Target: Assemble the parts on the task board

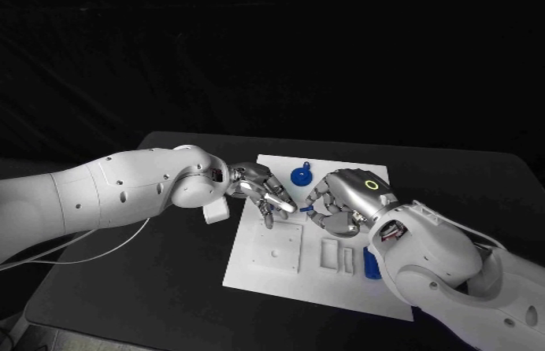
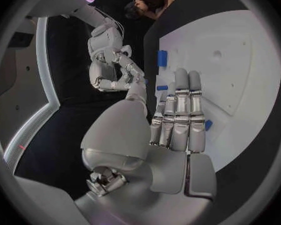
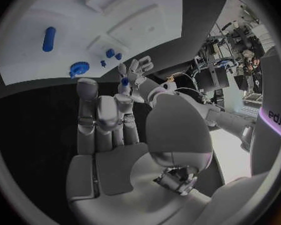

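The white task board (image 1: 264, 276) lies in the middle of the table, seen also in the left wrist view (image 2: 240, 60) and the right wrist view (image 3: 28, 45). My left hand (image 1: 265, 193) hovers over its upper part and reaches a finger toward a small blue part (image 1: 306, 207); the part is also in the wrist views (image 2: 162, 88) (image 3: 124, 80). My right hand (image 1: 343, 201) hangs just to the right of it, facing the left hand, its fingers (image 3: 106, 117) holding the small blue part. A round blue part (image 1: 300, 175) stands at the board's far edge, and a blue cylinder (image 1: 372, 263) lies near its right edge.
The board carries a raised square block (image 1: 277, 249) and rectangular slots (image 1: 336, 255). Small blue pieces (image 3: 109, 53) and a blue gear (image 3: 78, 68) sit on the board. A white cable (image 1: 102, 249) trails over the table's left side.
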Robot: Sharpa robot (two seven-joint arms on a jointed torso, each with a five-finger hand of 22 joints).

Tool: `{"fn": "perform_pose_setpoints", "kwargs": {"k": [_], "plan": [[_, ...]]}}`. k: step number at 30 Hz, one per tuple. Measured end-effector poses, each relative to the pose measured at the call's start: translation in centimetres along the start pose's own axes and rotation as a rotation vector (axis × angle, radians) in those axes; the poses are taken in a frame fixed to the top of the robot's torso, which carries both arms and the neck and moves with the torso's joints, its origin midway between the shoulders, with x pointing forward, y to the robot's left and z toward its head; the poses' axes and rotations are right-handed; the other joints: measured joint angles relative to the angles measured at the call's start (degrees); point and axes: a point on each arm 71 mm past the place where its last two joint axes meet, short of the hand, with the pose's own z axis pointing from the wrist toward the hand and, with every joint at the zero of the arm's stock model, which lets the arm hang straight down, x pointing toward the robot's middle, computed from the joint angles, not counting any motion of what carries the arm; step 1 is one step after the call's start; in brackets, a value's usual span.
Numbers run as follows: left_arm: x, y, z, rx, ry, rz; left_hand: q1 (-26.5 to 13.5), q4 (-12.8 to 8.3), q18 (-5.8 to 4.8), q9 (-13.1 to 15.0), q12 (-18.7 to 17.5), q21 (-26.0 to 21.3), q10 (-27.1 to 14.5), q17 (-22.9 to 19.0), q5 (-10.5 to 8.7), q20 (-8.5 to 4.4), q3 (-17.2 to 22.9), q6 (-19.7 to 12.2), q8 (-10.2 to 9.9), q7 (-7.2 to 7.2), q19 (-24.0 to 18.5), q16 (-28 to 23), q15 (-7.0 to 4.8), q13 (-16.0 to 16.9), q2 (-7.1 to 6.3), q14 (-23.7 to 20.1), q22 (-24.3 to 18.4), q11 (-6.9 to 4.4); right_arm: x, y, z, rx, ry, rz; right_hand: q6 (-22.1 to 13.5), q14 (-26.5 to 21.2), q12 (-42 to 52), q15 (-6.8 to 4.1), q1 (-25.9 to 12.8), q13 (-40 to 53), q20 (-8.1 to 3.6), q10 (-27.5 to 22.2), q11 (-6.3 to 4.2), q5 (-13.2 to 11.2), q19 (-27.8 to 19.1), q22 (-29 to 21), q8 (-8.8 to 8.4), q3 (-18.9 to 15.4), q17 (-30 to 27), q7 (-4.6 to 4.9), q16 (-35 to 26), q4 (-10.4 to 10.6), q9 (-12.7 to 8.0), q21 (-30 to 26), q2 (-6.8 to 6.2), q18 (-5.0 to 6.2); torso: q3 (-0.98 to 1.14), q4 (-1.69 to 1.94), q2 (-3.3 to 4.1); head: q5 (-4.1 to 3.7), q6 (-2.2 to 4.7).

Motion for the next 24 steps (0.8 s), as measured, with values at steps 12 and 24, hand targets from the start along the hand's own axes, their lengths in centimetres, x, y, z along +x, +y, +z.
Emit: {"fn": "perform_pose_setpoints", "kwargs": {"k": [12,24], "plan": [[0.58,-0.43,0.36,0.028,0.049,-0.003,0.8,-1.0,-0.64,-0.1,0.0,-0.5,1.3,0.4,0.00,-0.41,-1.1,-0.3,0.0,-0.30,0.4,1.2,-0.31,0.1,0.83,-0.7,0.1,-0.52,-0.06,0.20,0.06,-0.005,-0.002,0.005,0.0,0.0,0.0,0.00,0.0,0.0,0.00,0.0,0.00,0.0,0.0,0.0,0.00,0.0,0.0,0.01,0.0,0.0,0.0,0.0,0.00,0.00,0.01,-0.02,0.02,-0.18,-0.12],[0.99,-0.81,0.54,0.060,0.086,-0.016,1.4,-0.6,-0.63,-0.1,0.0,-0.8,1.5,0.5,0.00,-0.41,-0.7,1.5,0.0,-1.03,0.4,1.4,-0.51,0.1,4.91,-0.9,0.3,-0.73,-0.04,0.17,0.14,-0.005,-0.002,0.007,0.1,0.0,0.0,0.00,0.0,0.1,0.00,0.0,0.00,0.0,0.0,0.0,0.00,0.0,0.0,0.14,0.0,0.0,0.0,0.2,0.00,0.00,0.01,0.00,0.02,-0.32,-0.26]]}}
